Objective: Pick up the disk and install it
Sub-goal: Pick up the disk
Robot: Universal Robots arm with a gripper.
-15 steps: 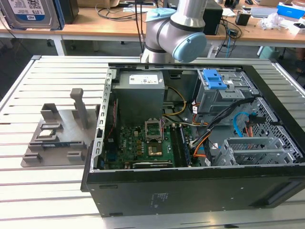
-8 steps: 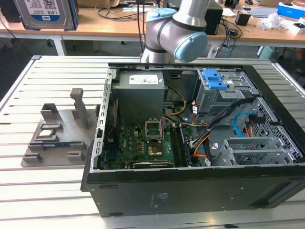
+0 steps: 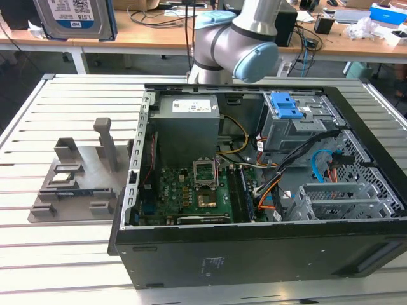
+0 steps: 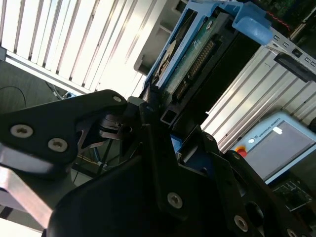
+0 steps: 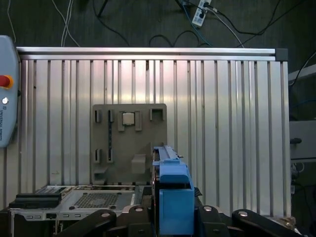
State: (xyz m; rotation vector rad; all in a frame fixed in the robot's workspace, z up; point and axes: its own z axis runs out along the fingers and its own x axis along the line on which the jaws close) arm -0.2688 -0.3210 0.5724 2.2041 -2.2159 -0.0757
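Observation:
The disk point(image 3: 73, 18), silver with a white-and-blue label and blue rails, hangs high at the top of the exterior view's left, above the table. The second wrist view has the disk point(image 4: 192, 54) edge-on, its green circuit board and blue carrier showing, with my gripper point(image 4: 160, 116) shut on its near end. In the first wrist view the blue carrier of the disk point(image 5: 173, 192) stands between the black links of the gripper point(image 5: 173, 219), high over the slatted table.
An open computer case point(image 3: 254, 254) lies on the slatted table point(image 3: 38, 254), with a drive bay and blue latch point(image 3: 286, 105) at its far right. A grey stand point(image 3: 82, 171) with upright posts sits on the exterior view's left. A teach pendant point(image 4: 276, 143) lies beside the table.

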